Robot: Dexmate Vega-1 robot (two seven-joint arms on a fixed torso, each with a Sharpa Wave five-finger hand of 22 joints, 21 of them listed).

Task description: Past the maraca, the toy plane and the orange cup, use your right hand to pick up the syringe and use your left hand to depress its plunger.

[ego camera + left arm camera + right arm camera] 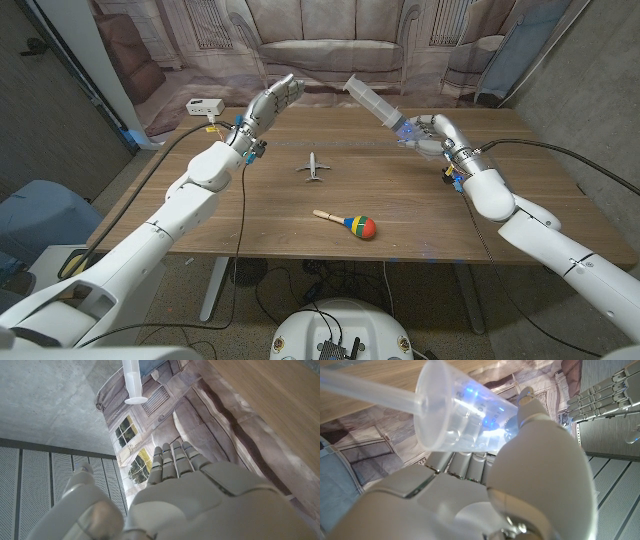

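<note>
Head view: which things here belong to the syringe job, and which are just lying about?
In the job:
- syringe, held up above the table by the right hand
- left hand, raised with fingers apart, holding nothing, apart from the syringe

Lying about:
- toy plane, mid-table
- maraca, nearer the front edge
- white box at the far left corner

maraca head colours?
The maraca has a head banded blue, yellow, green and orange-red, on a plain wooden handle. The head view shows it best.
</note>
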